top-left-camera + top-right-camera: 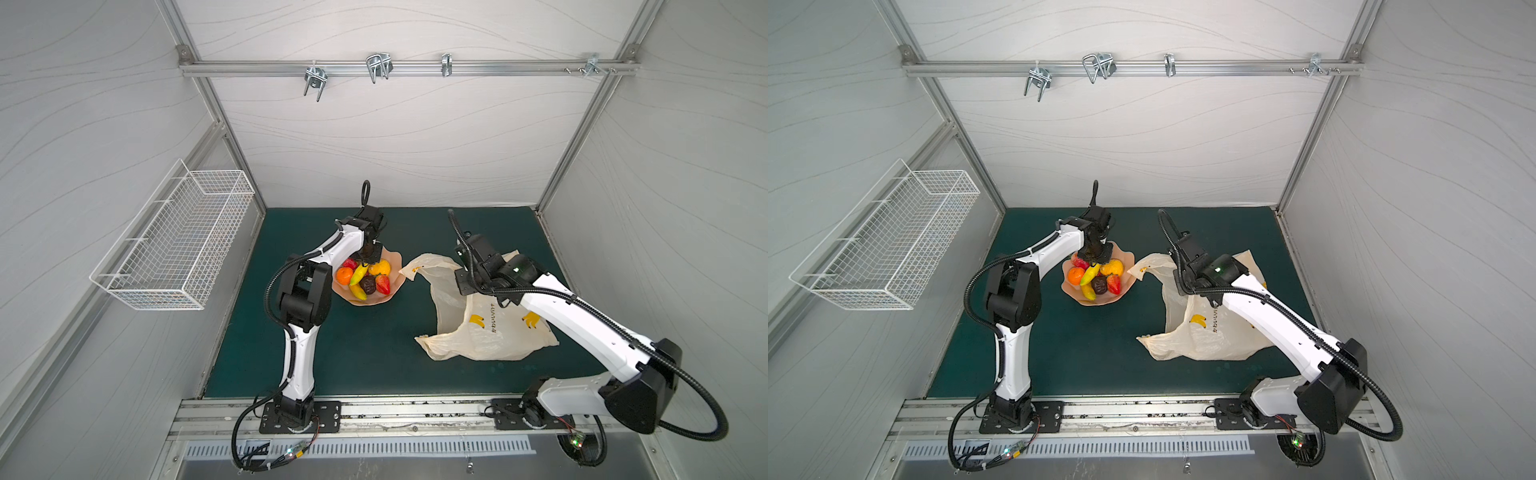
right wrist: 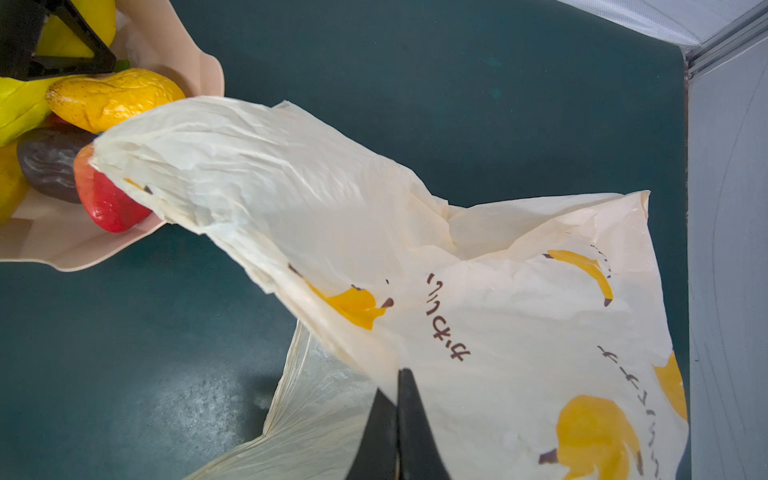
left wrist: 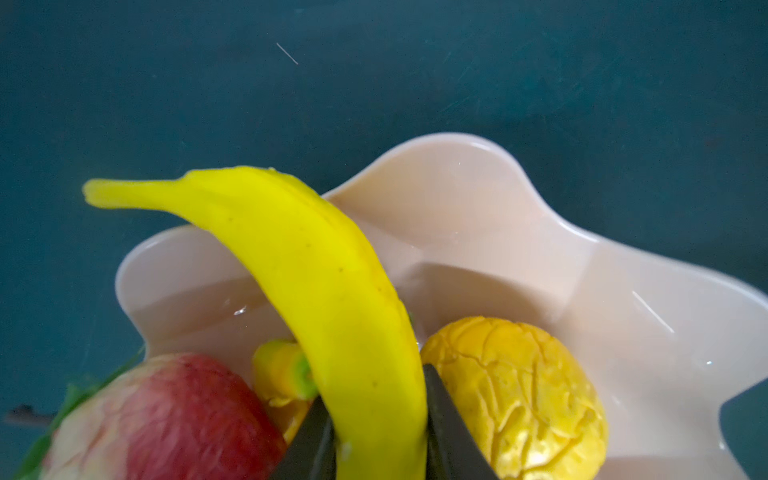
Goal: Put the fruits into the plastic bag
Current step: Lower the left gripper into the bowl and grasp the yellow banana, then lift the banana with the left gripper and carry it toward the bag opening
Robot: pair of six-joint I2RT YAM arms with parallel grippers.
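Seven fruits sit in one pink bowl (image 1: 376,302): two bananas, one strawberry, one round pinkish-red fruit, one orange (image 1: 344,275), one pear shape (image 1: 380,268) and one dark fruit (image 1: 368,284). The left gripper (image 3: 374,382) reaches down into the bowl, its two fingers pressed against either side of the gripped banana (image 3: 316,270). The loose banana (image 1: 358,291) lies at the near rim. The left wrist covers the bowl's far part in both top views. One plastic bag (image 1: 490,336) lies just right of the bowl. The right gripper (image 2: 399,382) is pinched tight on the bag's edge and holds it raised. A bag handle (image 2: 187,158) hides part of a strawberry in the right wrist view. Everything rests on a dark green mat (image 1: 365,353). One white wire basket (image 1: 174,241) hangs on the left wall, and four metal hooks (image 1: 378,66) hang from the rear rail.
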